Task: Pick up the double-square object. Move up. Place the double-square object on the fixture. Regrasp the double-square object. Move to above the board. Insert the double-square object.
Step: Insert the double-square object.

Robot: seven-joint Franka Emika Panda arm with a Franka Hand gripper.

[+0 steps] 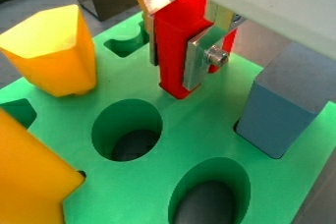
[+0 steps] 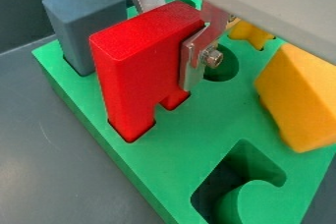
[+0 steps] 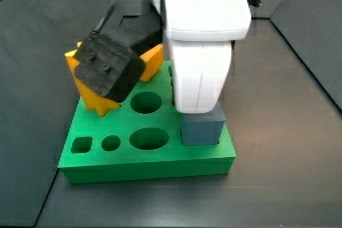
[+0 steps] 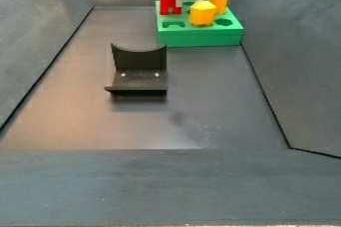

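1. I find the fixture (image 4: 136, 70) in a side view and the first wrist view, well apart from the board (image 4: 200, 32)
2. My gripper (image 2: 199, 41) clamps the double-square object (image 2: 144, 66) upright, its lower end at its slot in the board in both wrist views

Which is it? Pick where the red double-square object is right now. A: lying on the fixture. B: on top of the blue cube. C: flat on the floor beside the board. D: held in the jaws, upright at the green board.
D: the gripper jaws clamp the double-square object upright, its lower end at the board, far from the fixture.
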